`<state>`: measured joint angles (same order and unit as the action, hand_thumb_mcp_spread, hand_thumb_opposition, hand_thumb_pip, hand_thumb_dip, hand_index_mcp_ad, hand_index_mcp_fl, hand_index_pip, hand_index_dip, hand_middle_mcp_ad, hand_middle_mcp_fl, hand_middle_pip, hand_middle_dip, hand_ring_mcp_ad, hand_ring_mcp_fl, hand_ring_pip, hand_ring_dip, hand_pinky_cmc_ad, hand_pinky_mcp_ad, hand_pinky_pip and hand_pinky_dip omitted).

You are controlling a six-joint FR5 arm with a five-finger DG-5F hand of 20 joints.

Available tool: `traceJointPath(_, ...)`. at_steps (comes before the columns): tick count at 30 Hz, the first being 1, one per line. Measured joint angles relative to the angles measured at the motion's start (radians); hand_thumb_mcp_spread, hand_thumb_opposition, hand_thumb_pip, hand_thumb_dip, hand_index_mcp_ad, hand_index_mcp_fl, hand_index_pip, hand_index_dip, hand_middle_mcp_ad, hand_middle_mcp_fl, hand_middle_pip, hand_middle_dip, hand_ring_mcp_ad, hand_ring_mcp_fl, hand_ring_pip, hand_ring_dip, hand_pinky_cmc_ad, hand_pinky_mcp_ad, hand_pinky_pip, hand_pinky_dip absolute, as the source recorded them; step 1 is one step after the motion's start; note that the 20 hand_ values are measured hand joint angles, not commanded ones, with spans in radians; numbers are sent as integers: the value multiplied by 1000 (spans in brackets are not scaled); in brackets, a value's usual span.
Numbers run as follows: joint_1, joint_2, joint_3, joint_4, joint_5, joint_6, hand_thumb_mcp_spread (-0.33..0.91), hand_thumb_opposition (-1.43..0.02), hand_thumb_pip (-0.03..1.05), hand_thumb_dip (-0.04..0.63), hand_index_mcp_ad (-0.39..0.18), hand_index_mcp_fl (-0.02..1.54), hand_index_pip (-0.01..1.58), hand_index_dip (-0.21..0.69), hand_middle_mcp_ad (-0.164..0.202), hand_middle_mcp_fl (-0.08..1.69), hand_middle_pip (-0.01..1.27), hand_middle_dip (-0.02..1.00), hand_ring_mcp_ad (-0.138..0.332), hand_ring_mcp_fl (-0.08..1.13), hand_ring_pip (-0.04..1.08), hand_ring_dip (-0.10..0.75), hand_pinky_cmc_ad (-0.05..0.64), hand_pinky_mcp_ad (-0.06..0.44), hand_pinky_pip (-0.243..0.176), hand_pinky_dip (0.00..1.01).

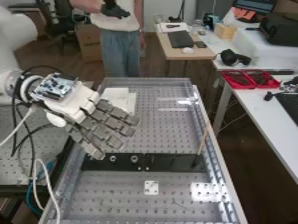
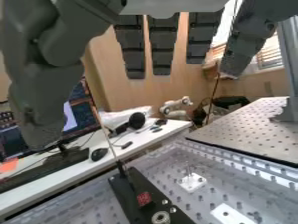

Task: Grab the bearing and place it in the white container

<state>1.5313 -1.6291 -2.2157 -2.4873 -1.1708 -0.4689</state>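
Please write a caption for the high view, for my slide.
Open robot hand above the perforated bench, near a black plate with small metal rings.

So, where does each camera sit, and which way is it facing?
High view: fixed above the bench's near end, looking down along it; the arm and open hand enter from the left.
Wrist view: on the arm's wrist, looking out past the fingers, which hang from the top edge, over the bench towards the white desk.
Shared: hand, bench, desk, black plate and thin stick.
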Motion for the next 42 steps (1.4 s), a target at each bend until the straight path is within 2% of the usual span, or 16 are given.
traceJointPath(3,23,-17,-14,47,53,7,405,-719,456,143,2,239,316,140,77,105,136,204,162,2,108,87,367,297,-75,276)
traceJointPath(9,84,-75,-24,140,197,26,422,-745,456,173,-3,291,564,155,77,75,138,204,159,2,106,87,363,300,-75,269)
traceJointPath(15,144,-131,-5,162,357,54,429,-757,456,188,-7,300,771,188,77,24,138,204,159,2,103,86,363,300,-75,237)
traceJointPath(21,213,-199,20,191,551,82,447,-771,454,204,-7,288,892,218,77,2,138,204,157,7,103,86,361,300,-75,206)
traceJointPath(24,230,-236,35,213,601,89,450,-773,452,223,-19,257,993,253,77,3,138,204,157,7,103,86,365,300,-75,190)
traceJointPath(28,244,-285,60,247,634,86,457,-773,443,220,-19,239,1089,269,77,2,138,204,157,7,103,86,365,300,-75,190)
traceJointPath(37,248,-358,129,252,630,42,478,-789,443,220,-24,222,1236,302,77,2,138,204,157,7,103,86,365,295,-75,190)
traceJointPath(42,255,-387,151,242,662,54,494,-789,449,234,-38,218,1281,316,77,2,138,204,155,7,103,86,365,293,-75,190)
